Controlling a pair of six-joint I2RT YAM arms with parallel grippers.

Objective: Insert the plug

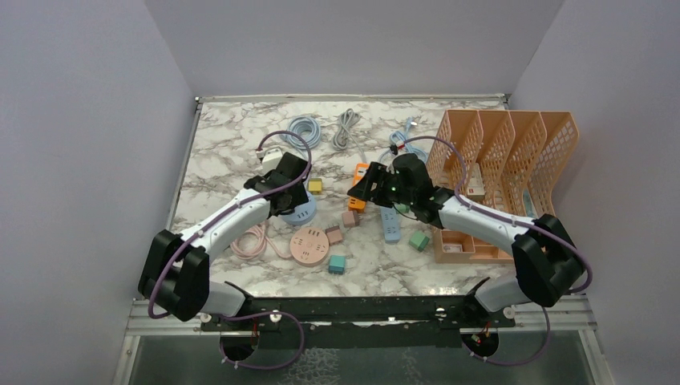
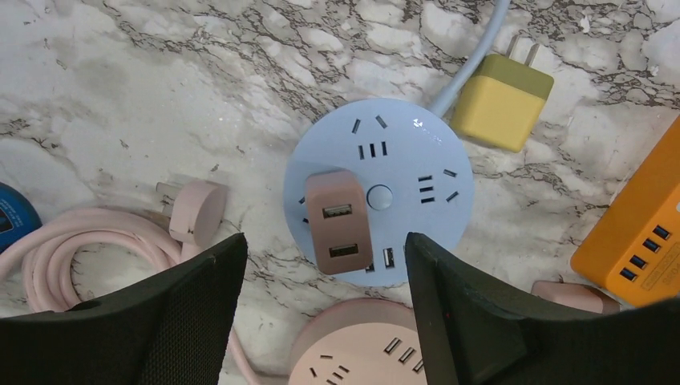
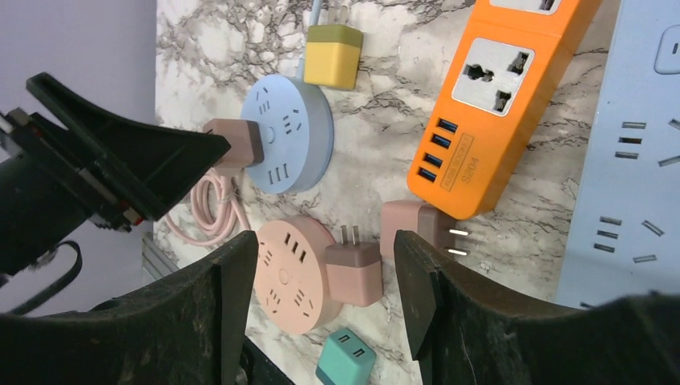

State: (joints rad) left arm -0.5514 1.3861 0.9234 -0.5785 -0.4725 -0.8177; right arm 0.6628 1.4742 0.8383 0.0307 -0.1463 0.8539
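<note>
Standing by the marble table (image 1: pixel 240 136) here. The orange file rack (image 1: pixel 513 152) takes up the right side, with chargers and power strips scattered in the middle.

The left claw (image 2: pixel 325 241) hangs over the round blue socket (image 2: pixel 401 160), fingers spread wide and gripping nothing. The plug (image 2: pixel 337 220), a brownish-pink block with 2 USB ports, sits seated in that socket's left side. From the wrist camera it lies between the 2 fingers, closer to the right one and touching neither. Its prongs are hidden inside the socket, and from above the arm covers it completely.

The right claw (image 3: pixel 325 241) is also spread and gripping nothing, hovering above a pink charger (image 3: pixel 353 273) lying on the table. The pink round socket (image 2: pixel 361 345) is cut off at the edge of the left wrist view.
</note>
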